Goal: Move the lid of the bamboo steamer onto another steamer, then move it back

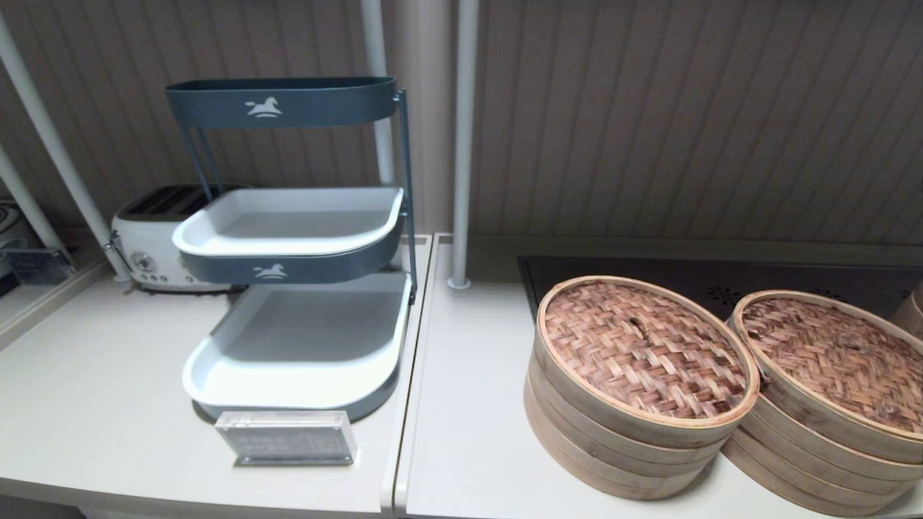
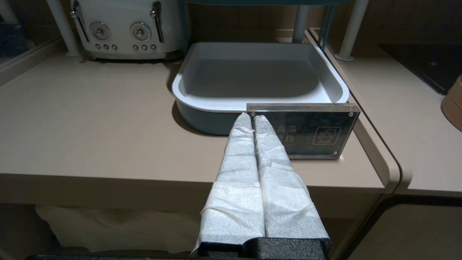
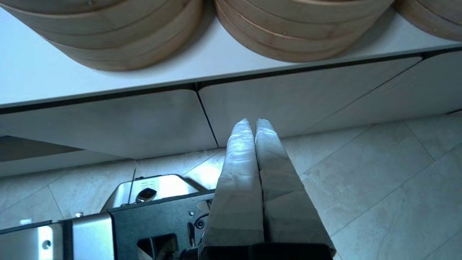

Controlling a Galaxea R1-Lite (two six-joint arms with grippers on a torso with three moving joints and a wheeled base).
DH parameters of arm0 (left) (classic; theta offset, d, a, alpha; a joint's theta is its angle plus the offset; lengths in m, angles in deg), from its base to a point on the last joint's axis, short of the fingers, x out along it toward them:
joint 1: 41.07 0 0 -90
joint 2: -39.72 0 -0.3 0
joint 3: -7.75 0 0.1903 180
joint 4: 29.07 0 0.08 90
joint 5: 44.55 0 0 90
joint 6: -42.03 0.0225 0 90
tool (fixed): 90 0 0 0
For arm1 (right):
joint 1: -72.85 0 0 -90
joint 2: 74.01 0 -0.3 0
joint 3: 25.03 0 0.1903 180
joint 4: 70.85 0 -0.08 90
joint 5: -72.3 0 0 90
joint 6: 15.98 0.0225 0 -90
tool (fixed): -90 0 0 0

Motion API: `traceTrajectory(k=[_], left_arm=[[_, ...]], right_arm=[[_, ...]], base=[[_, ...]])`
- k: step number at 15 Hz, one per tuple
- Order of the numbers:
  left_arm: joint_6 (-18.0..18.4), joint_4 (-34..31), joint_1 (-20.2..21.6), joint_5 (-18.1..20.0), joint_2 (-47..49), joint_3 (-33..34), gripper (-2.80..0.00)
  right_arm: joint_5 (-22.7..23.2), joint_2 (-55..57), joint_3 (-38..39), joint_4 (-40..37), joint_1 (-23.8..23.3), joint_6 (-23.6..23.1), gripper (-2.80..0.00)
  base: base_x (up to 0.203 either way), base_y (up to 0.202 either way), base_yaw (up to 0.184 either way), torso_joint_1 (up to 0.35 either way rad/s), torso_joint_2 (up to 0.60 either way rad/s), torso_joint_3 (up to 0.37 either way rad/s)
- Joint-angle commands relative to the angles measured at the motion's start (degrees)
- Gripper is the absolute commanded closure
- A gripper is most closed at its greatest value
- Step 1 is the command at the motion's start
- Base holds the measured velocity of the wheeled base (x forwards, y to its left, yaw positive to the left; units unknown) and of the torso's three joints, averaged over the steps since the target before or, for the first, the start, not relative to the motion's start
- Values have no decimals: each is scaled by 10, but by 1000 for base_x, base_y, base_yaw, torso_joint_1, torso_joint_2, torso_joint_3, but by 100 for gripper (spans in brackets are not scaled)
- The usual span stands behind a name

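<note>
Two grippers, both pressed fully closed and gripping nothing. Left gripper (image 2: 252, 117) hanging just off the front edge of the left counter (image 2: 90, 119), white-wrapped fingers (image 2: 238, 151) flat against each other, tips pointing toward a clear acrylic sign (image 2: 310, 130) and the bottom tray (image 2: 260, 104) of a grey-and-white tiered rack (image 1: 288, 216). Right gripper (image 3: 252, 122) moving below the front edge of the right counter (image 3: 108, 72), wrapped fingers (image 3: 270, 162) likewise touching along their length, tiled floor behind them. Neither gripper visible from the head camera.

Resting on its own stack of pale hoop tiers, the bamboo steamer lid (image 1: 644, 347): lighter tan-pink herringbone weave, pale rim, tiny dark loop at centre, seated level and untouched. Just beside it toward the robot's right, rims touching or nearly so, another steamer (image 1: 829, 404) with its darker reddish-brown lid in place. Sliver of a third bamboo stack (image 1: 910, 311) at the far right edge. Dark cooktop (image 1: 721, 281) behind both steamers.

Seen from the right wrist, only the lower hoops of the stacks, up on the counter and well above the closed fingers; no contact with lid or steamer. Well apart from the left gripper too, across the seam between the counters. Cream toaster (image 1: 155, 241) behind the rack on the left.
</note>
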Motion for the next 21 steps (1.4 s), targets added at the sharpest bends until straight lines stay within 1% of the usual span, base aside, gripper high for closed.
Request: traceTrajectory(k=[1,3,5,6,7,8,9,10,11,12,14,16,18,21], left_arm=[[0,0,0,0,-1,16,0],[0,0,0,0,-1,16,0],[1,0,0,0,-1,16,0],[1,0,0,0,-1,16,0],[1,0,0,0,-2,16,0],[0,0,0,0,-2,16,0],[0,0,0,0,-1,16,0],[0,0,0,0,-1,16,0],[1,0,0,0,-1,16,0],[1,0,0,0,-1,16,0],[0,0,0,0,-2,16,0],[0,0,0,0,-2,16,0],[1,0,0,0,-1,16,0],[0,0,0,0,-2,16,0]], right_arm=[[0,-48,31,-1,-22,-9,0],[5,-91,72,20,-45,-35,0],[13,-131,115,84,-50,-71,0],[15,-134,119,92,-50,-77,0],[17,-146,143,133,-49,-84,0],[21,-156,186,179,-48,-90,0],[33,-172,234,239,-46,-96,0],[57,-192,266,287,-42,-100,0],[94,-208,292,302,-40,-103,0],[111,-221,307,309,-38,-106,0],[114,-240,307,311,-37,-112,0],[128,-240,307,312,-37,-135,0],[131,-244,315,313,-37,-159,0],[133,-267,314,312,-38,-170,0]], base=[[0,0,0,0,0,0],[0,0,0,0,0,0],[0,0,0,0,0,0],[0,0,0,0,0,0],[0,0,0,0,0,0],[0,0,0,0,0,0],[0,0,0,0,0,0],[0,0,0,0,0,0],[0,0,0,0,0,0],[0,0,0,0,0,0],[0,0,0,0,0,0],[0,0,0,0,0,0],[0,0,0,0,0,0],[0,0,0,0,0,0]])
